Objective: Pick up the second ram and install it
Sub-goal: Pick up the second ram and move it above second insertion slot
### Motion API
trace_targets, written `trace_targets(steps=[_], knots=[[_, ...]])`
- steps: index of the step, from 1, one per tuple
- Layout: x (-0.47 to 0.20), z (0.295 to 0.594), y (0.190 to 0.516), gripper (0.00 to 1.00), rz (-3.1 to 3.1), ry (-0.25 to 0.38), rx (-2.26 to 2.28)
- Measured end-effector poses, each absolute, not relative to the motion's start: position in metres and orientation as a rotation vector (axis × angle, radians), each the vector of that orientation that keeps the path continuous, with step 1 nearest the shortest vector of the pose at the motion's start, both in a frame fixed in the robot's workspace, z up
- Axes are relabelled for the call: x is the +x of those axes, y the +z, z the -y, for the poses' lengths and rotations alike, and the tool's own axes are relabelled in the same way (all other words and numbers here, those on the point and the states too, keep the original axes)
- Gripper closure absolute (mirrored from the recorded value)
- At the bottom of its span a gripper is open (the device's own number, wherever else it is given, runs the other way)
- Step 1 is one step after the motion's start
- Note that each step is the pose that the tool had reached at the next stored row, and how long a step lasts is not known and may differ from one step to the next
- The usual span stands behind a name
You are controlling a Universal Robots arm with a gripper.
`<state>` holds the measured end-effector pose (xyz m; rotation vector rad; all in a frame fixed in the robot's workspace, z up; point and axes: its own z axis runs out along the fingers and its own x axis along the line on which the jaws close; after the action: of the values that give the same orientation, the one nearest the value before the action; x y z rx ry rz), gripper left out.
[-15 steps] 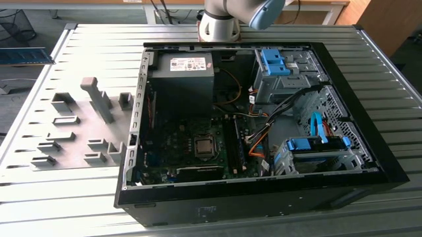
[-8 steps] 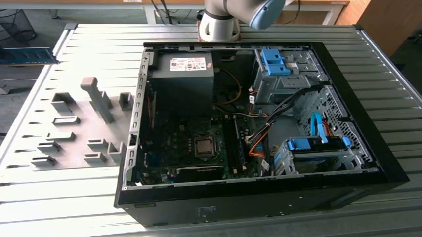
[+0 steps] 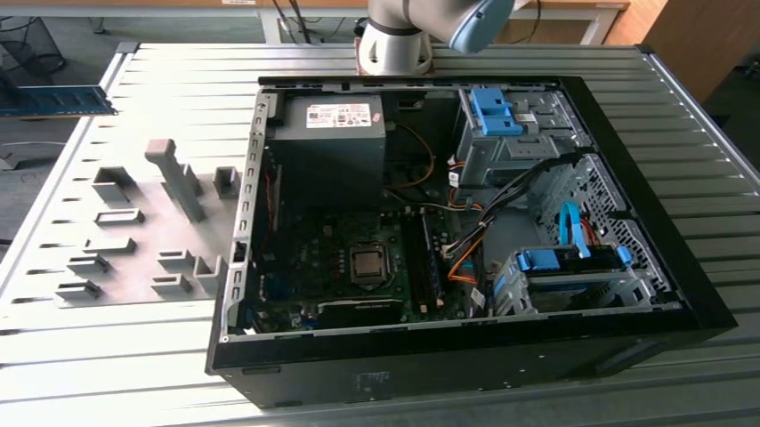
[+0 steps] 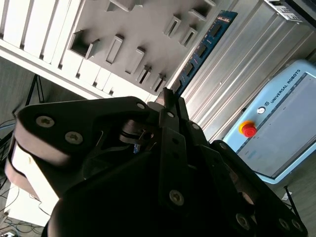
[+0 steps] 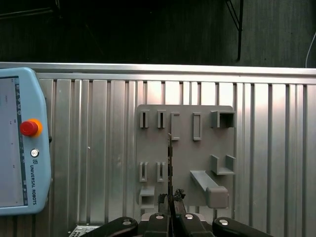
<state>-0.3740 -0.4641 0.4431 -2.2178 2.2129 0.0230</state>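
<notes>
The second ram [image 4: 203, 45] is a thin blue-green stick with dark chips, and my gripper [image 4: 168, 101] is shut on the middle of it. In the first wrist view the ram [image 5: 170, 158] appears edge-on, rising from the gripper [image 5: 171, 200] and hanging above the grey fixture plate [image 5: 185, 148]. In the exterior view the ram [image 3: 57, 99] floats level at the exterior view's far left, beyond the table edge and well apart from the open computer case [image 3: 475, 351].
The motherboard [image 3: 356, 267] lies inside the case, with long memory slots [image 3: 422, 258] beside the processor socket. The grey fixture plate [image 3: 131, 231] with raised blocks sits on the ribbed table. A teach pendant [image 5: 19, 143] lies nearby. The arm's base [image 3: 398, 40] stands behind the case.
</notes>
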Motion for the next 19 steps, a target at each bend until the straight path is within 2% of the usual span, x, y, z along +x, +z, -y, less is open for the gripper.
trace_targets(steps=[19], knots=[[-0.358, 0.464, 0.443, 0.86, -2.213, 0.023, -2.218]])
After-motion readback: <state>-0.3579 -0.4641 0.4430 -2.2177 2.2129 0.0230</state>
